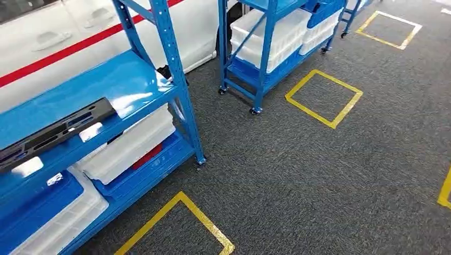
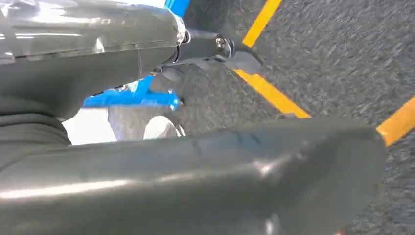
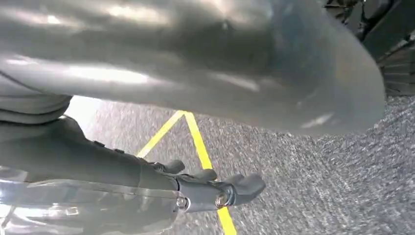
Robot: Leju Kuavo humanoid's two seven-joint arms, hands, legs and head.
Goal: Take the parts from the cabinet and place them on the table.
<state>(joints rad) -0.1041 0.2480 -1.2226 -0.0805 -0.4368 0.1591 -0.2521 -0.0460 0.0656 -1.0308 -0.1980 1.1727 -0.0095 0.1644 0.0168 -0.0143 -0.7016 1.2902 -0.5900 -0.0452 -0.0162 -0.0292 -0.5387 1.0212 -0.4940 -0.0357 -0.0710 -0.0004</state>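
Black, long slotted plastic part (image 1: pixel 50 134) lies on the blue steel shelf (image 1: pixel 106 85), well apart from the fingers of left hand (image 2: pixel 215 122) and right hand (image 3: pixel 210 142), both spread on nothing, hanging ready over grey carpet.

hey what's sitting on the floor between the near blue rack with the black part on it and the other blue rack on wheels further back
In the head view, bare grey carpet separates the near rack holding the black part from the wheeled rack. A white vehicle stands behind that gap.

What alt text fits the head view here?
A long black slotted part lies on the upper shelf of a blue rack at left, with white bins stacked on the shelves below. Grey carpet with yellow taped squares stretches right, toward a second wheeled blue rack.
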